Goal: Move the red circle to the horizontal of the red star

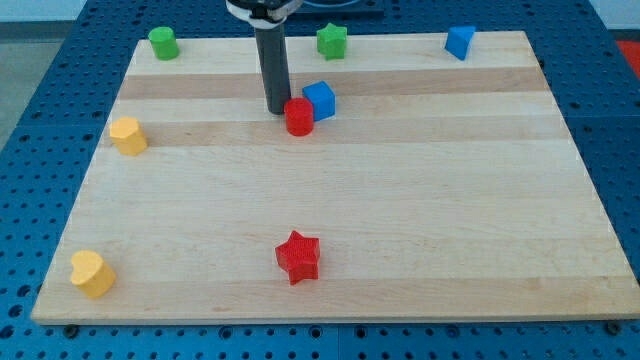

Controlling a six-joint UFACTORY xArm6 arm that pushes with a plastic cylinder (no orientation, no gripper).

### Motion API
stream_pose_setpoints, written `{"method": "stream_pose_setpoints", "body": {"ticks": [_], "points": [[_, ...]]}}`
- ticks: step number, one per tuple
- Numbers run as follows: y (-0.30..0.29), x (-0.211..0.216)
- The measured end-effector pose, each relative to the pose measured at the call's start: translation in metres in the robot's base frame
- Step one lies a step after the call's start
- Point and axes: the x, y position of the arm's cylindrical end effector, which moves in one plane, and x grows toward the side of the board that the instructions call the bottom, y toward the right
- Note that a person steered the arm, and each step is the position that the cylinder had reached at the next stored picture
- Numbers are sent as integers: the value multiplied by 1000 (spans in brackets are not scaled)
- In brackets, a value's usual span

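Note:
The red circle [299,116] is a short red cylinder near the top middle of the wooden board [440,220]. A blue cube [320,100] touches it on its upper right. My tip [277,109] stands just left of the red circle, very close to or touching it. The red star [298,257] lies near the view's bottom, almost straight below the red circle.
A green cylinder [163,43] sits at top left and a green star [332,41] at top middle. A blue block [459,42] is at top right. A yellow block [127,135] is at the left edge and a yellow heart [91,273] at bottom left.

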Motion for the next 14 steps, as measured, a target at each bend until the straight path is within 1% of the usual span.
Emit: {"method": "stream_pose_setpoints", "body": {"ticks": [2, 5, 6, 7, 8, 9, 10, 12, 14], "points": [[27, 49], [109, 84], [91, 82], [79, 57], [96, 41], [129, 47], [158, 59], [186, 98], [187, 146]]}}
